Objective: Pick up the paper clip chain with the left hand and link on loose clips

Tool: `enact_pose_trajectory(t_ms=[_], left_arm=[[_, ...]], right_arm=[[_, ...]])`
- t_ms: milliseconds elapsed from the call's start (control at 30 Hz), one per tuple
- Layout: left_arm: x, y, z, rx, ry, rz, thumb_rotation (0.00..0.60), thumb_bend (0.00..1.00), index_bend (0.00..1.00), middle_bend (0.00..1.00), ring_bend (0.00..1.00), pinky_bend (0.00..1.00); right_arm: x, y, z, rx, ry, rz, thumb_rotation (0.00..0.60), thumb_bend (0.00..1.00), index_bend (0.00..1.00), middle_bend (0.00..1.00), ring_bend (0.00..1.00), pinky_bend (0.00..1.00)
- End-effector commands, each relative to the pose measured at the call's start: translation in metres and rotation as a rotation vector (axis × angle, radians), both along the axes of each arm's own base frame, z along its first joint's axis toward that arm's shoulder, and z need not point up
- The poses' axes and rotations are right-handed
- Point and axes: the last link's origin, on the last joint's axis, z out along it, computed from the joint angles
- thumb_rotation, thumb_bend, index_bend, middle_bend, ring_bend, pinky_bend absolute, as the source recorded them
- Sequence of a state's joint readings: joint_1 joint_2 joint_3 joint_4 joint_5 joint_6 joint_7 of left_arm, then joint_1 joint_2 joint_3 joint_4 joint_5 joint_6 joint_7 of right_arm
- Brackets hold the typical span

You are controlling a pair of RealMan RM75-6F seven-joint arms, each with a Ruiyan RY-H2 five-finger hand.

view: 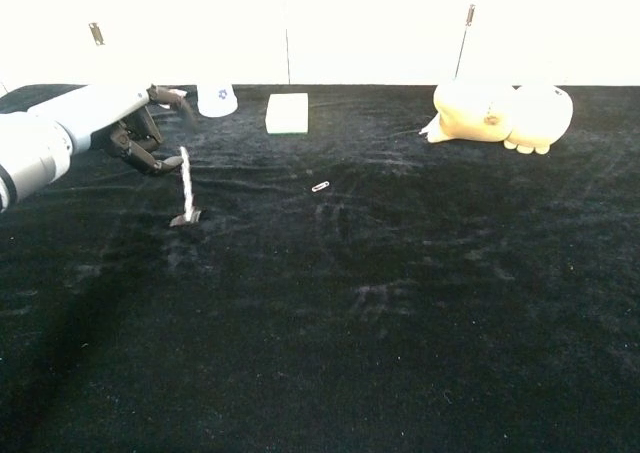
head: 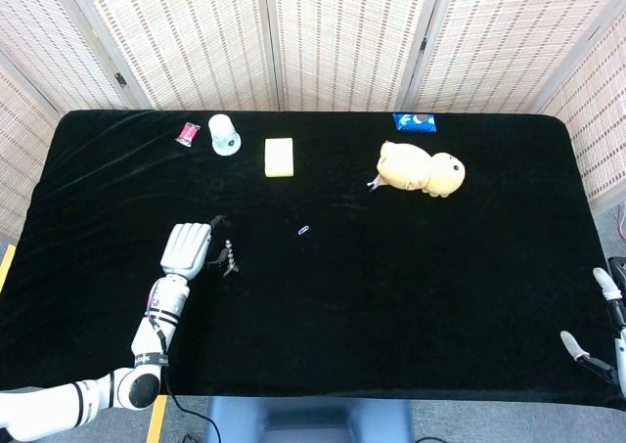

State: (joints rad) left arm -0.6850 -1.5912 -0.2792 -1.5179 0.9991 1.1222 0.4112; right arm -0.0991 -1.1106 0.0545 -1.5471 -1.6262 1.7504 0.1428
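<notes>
My left hand (head: 187,249) (view: 132,133) hovers over the left part of the black table, its fingers opened and letting go of the paper clip chain (head: 227,257) (view: 184,187). The chain is falling, nearly upright, blurred, and its lower end touches the cloth. One loose clip (head: 304,231) (view: 320,186) lies on the cloth to the right of the chain, apart from it. Only the fingertips of my right hand (head: 595,321) show, at the table's front right corner; they are spread with nothing between them.
Along the far side stand a white cup (head: 224,135) (view: 217,100), a pink packet (head: 187,132), a pale yellow block (head: 279,156) (view: 288,112), a blue packet (head: 415,121) and a yellow plush toy (head: 423,168) (view: 500,103).
</notes>
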Motion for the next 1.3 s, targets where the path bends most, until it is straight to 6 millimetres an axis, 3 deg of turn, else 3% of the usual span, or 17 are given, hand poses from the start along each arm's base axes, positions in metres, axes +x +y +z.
enact_pose_trajectory(t_ms=[33, 233, 333, 400, 500, 533, 567, 667, 867, 1067, 1300], left_arm=[[0.0, -0.001, 0.004, 0.01, 0.006, -0.002, 0.6, 0.21, 0.13, 1.0, 1.0, 1.0], [-0.004, -0.009, 0.019, 0.004, 0.04, -0.007, 0.6, 0.17, 0.08, 0.99, 1.0, 1.0], [-0.012, -0.022, 0.032, 0.001, 0.109, -0.025, 0.6, 0.17, 0.06, 0.91, 0.94, 1.0], [-0.019, -0.035, 0.043, 0.021, 0.136, -0.038, 0.6, 0.17, 0.06, 0.82, 0.85, 0.96], [-0.039, -0.064, 0.069, 0.088, 0.13, -0.054, 0.6, 0.18, 0.06, 0.5, 0.5, 0.67], [-0.045, -0.073, 0.077, 0.114, 0.127, -0.058, 0.6, 0.18, 0.06, 0.35, 0.33, 0.49], [-0.052, -0.082, 0.085, 0.136, 0.121, -0.061, 0.6, 0.18, 0.05, 0.25, 0.23, 0.36], [-0.076, -0.113, 0.11, 0.206, 0.106, -0.039, 0.6, 0.18, 0.05, 0.11, 0.07, 0.19], [-0.123, -0.162, 0.131, 0.325, 0.098, 0.069, 0.6, 0.18, 0.04, 0.05, 0.0, 0.02], [-0.144, -0.181, 0.128, 0.298, 0.11, 0.124, 0.6, 0.18, 0.04, 0.02, 0.0, 0.0], [-0.148, -0.185, 0.137, 0.287, 0.109, 0.154, 0.6, 0.18, 0.04, 0.02, 0.0, 0.0]], right_arm=[[0.0, 0.0, 0.0, 0.001, 0.001, 0.001, 0.6, 0.23, 0.0, 0.0, 0.0, 0.0], [0.001, 0.001, -0.001, 0.003, 0.005, 0.003, 0.6, 0.23, 0.0, 0.0, 0.0, 0.0], [0.001, -0.001, -0.003, 0.015, 0.01, 0.005, 0.6, 0.23, 0.0, 0.0, 0.0, 0.0], [0.0, -0.002, -0.004, 0.023, 0.012, 0.003, 0.6, 0.23, 0.0, 0.0, 0.0, 0.0], [0.0, -0.004, -0.006, 0.034, 0.023, -0.007, 0.6, 0.23, 0.0, 0.0, 0.0, 0.0], [0.0, -0.005, -0.007, 0.039, 0.03, -0.01, 0.6, 0.23, 0.0, 0.0, 0.0, 0.0], [0.001, -0.007, -0.009, 0.046, 0.037, -0.012, 0.6, 0.23, 0.0, 0.0, 0.0, 0.0], [0.001, -0.012, -0.015, 0.083, 0.053, -0.024, 0.6, 0.23, 0.0, 0.0, 0.0, 0.0], [0.003, -0.024, -0.027, 0.148, 0.075, -0.039, 0.6, 0.23, 0.0, 0.0, 0.0, 0.0], [0.006, -0.03, -0.031, 0.165, 0.091, -0.04, 0.6, 0.23, 0.0, 0.0, 0.0, 0.0], [0.007, -0.033, -0.031, 0.168, 0.095, -0.035, 0.6, 0.23, 0.0, 0.0, 0.0, 0.0]])
